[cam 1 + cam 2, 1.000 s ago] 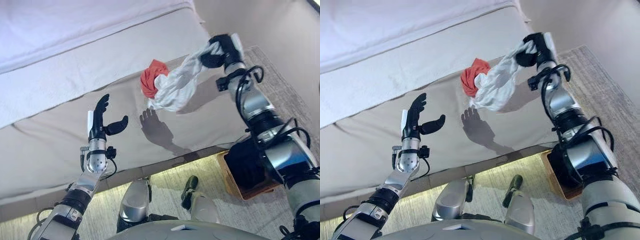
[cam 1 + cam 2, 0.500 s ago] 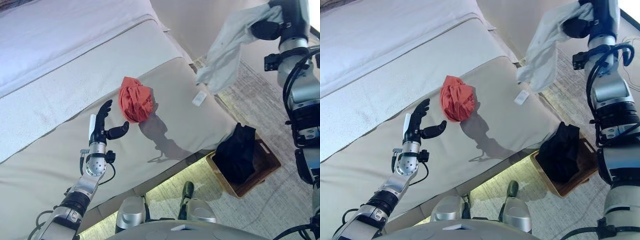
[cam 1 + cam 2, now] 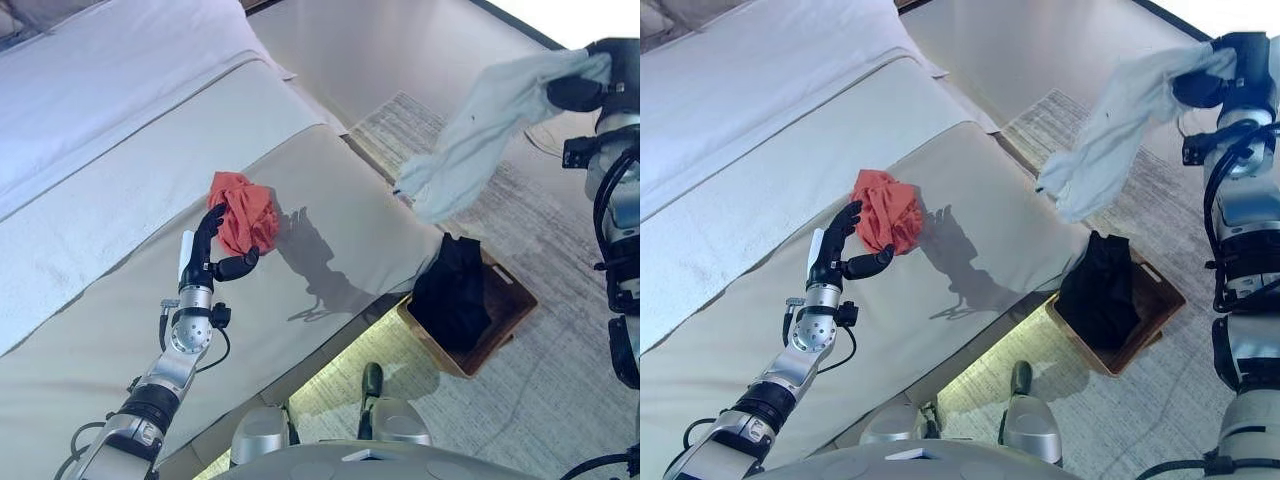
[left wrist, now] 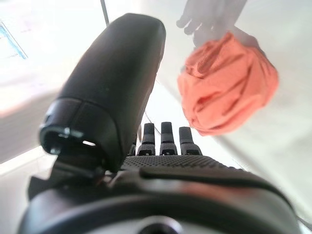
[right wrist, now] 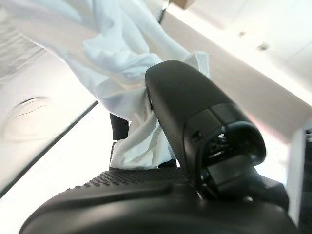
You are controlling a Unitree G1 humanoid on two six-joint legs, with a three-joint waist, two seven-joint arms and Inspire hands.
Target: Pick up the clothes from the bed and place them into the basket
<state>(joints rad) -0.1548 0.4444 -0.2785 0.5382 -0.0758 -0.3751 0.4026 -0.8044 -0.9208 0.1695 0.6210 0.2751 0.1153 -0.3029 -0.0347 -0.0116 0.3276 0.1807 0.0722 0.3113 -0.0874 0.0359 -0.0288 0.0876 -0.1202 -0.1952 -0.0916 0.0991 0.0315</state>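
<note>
Right hand (image 3: 1212, 82) was clamped on the white shirt (image 3: 1110, 130), which hung limp at 12 o'clock of the basket (image 3: 1152, 318). Light, floppy: bunch grip suffices. Left hand (image 3: 840, 250) was relaxed apart, beside the red shirt (image 3: 885, 210) on the bed (image 3: 760, 150).

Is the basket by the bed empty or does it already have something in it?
Not empty: a black garment is heaped in the basket, rising above its rim.
</note>
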